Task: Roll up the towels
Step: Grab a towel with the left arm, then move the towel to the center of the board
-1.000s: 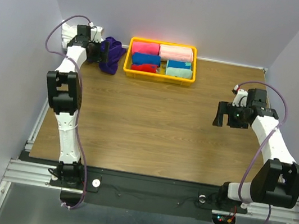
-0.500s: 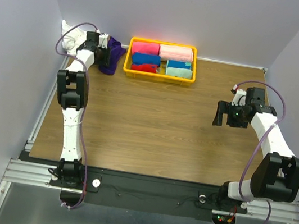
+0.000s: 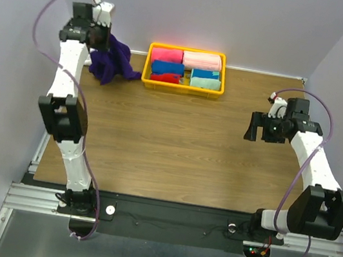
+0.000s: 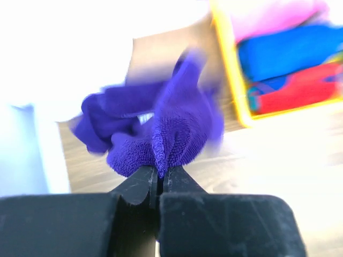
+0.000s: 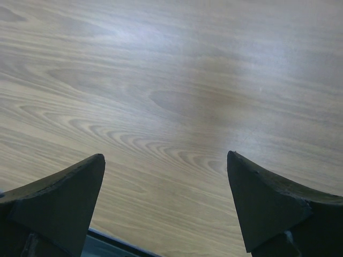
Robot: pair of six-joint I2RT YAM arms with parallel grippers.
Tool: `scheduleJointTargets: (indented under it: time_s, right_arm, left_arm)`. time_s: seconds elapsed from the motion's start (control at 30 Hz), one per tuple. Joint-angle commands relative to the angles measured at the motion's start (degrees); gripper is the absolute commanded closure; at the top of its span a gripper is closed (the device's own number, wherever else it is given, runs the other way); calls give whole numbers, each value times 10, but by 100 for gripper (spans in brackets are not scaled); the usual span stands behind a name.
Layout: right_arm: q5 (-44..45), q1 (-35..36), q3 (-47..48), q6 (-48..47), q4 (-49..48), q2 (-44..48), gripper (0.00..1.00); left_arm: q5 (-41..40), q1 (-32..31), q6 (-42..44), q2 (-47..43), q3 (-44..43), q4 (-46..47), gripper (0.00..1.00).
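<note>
Left claw (image 4: 159,172): clamped on towel (image 3: 110,63), now hoisted high.
Right claw (image 5: 165,156): wide open, empty.
Your next step: spread towel flat.

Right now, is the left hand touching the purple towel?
Touching. The left wrist view shows the left hand pinching a fold of the purple towel.

Top camera overlooks whole table (image 3: 176,142); wrist cameras close, angled down
</note>
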State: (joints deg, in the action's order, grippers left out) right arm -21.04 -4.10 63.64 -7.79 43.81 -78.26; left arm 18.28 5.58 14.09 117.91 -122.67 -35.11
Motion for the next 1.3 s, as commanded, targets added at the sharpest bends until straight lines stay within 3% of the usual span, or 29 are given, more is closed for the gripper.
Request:
scheduleJointTargets:
  time_s: [0.0,0.17,0.33,0.5,0.67,0.77,1.0,1.13,1.27]
  right_arm:
    - [-44,0,48,2,4,33,0]
    - [-94,0,90,1,29,42,0]
    - [-125,0,135,-1,47,42,0]
    - [-133,0,139,-3,51,35,0]
    - [-154,0,127,-16,52,35,0]
    - [-157,-1,119,-28,51,34,1]
    - [-225,0,105,-46,50,-5,10]
    - [-238,0,100,-51,48,-37,19]
    - [-239,0,100,-46,47,-52,26]
  left_arm:
    - [73,0,39,-141,-13,-61,100]
    - [171,-7,78,-224,19,-124,100]
    - [244,-54,144,-300,88,-178,100]
    - [273,-173,173,-336,163,-186,100]
    - [324,-268,228,-310,160,-237,100]
    - [328,-274,246,-304,182,-243,100]
    - [215,-360,214,-332,350,-116,92]
    - [183,-448,185,-307,358,-65,91]
    - [181,-505,176,-234,295,-65,90]
